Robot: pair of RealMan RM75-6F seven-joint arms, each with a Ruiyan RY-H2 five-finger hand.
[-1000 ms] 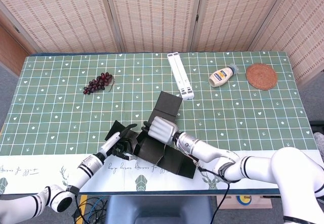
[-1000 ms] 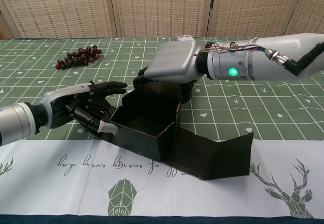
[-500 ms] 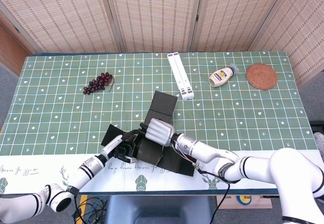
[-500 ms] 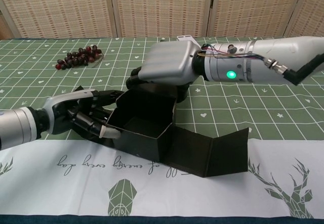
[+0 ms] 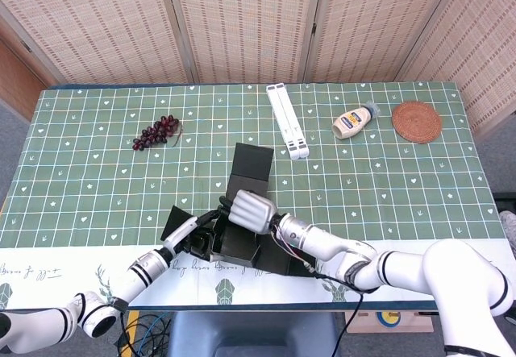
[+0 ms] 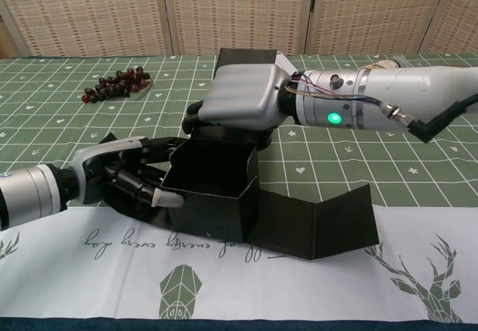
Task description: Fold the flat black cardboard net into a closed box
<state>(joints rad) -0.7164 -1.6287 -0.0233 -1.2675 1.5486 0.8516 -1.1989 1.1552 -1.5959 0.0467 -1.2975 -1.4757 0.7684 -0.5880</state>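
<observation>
Here one black cardboard net [image 6: 224, 189], two hands [image 6: 134, 178] [image 6: 239, 99] touching it.

left robot hand [image 6: 127, 178] holds the cardboard's left side, right robot hand [image 6: 237, 103] arches palm-down beside it.

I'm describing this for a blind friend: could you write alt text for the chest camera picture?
Two robot hands work a half-folded black cardboard box on a green patterned tablecloth: the right hand rests on its far wall, the left hand presses against its left side. One unfolded flap lies out to the right, another stands up behind the right hand, and a bunch of dark grapes lies further back.
</observation>
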